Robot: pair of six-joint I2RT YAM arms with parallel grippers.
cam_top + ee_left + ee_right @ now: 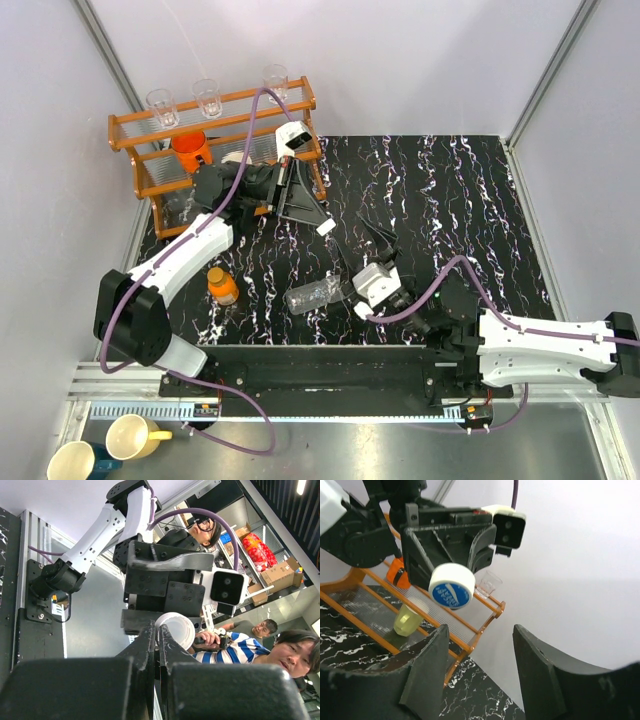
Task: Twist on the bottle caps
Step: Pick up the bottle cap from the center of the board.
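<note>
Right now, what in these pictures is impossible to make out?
Orange bottle, top view: too small to tell whether its cap is on.
Clear bottle, top view: mouth end lost against the right arm.
White cap, left wrist view: rim partly covered by the left gripper.

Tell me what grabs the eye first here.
The left gripper, raised mid-table, pinches a round white bottle cap with a blue label right in front of the open right gripper. Nearby, a clear plastic bottle lies on its side on the black marbled table.
</note>
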